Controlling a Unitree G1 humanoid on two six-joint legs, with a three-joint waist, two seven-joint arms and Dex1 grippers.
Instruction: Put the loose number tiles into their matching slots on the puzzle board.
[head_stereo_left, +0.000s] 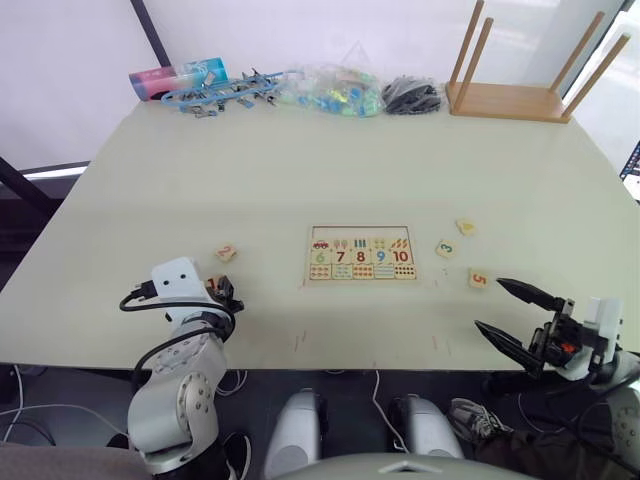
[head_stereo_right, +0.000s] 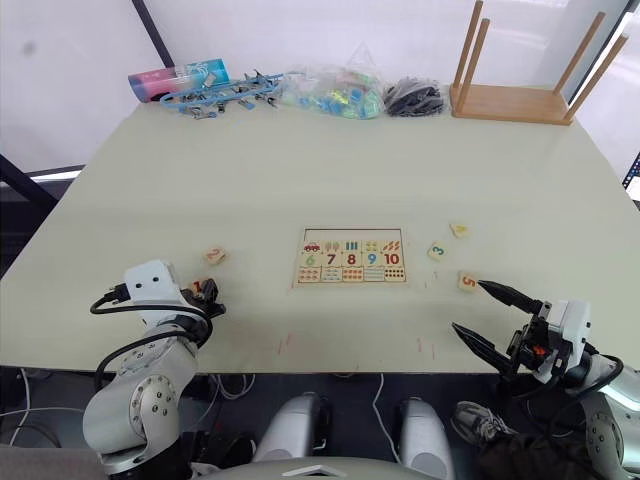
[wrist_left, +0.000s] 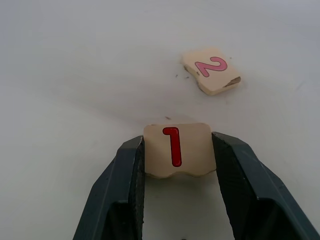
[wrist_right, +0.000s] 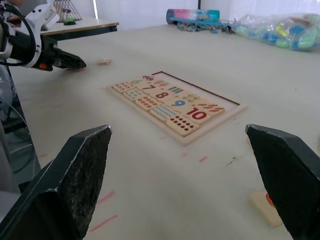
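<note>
Table (head_stereo_left: 300, 170): puzzle board (head_stereo_left: 361, 252) slots unfilled.
Left gripper (wrist_left: 176, 150): clamped on tile 1 (wrist_left: 179, 149).
Right gripper (head_stereo_left: 508, 313): spread wide.
Remaining: all five tiles.

**Materials and finishes on the table**

Table top (head_stereo_left: 300, 170): matt, pale, smooth, with faint red marks near the front edge. Puzzle board (wrist_right: 227, 111): pale unvarnished-looking wood with a thin frame and printed colours. Tile 1 (wrist_left: 179, 148): pale wood, smooth printed face, glossy red digit, wavy lower edge. Tile 2 (wrist_left: 212, 70): same wood, one corner rough and chipped. Left gripper (wrist_left: 177, 170): fingers of dark, smooth, slightly shiny plastic. Right gripper (wrist_right: 185, 195): black fingers (wrist_right: 75, 175) with a grainy, matt surface. Rack (head_stereo_left: 520, 85) at the far edge: light bare wood. Bag (head_stereo_left: 340, 92): clear, glossy plastic.
</note>
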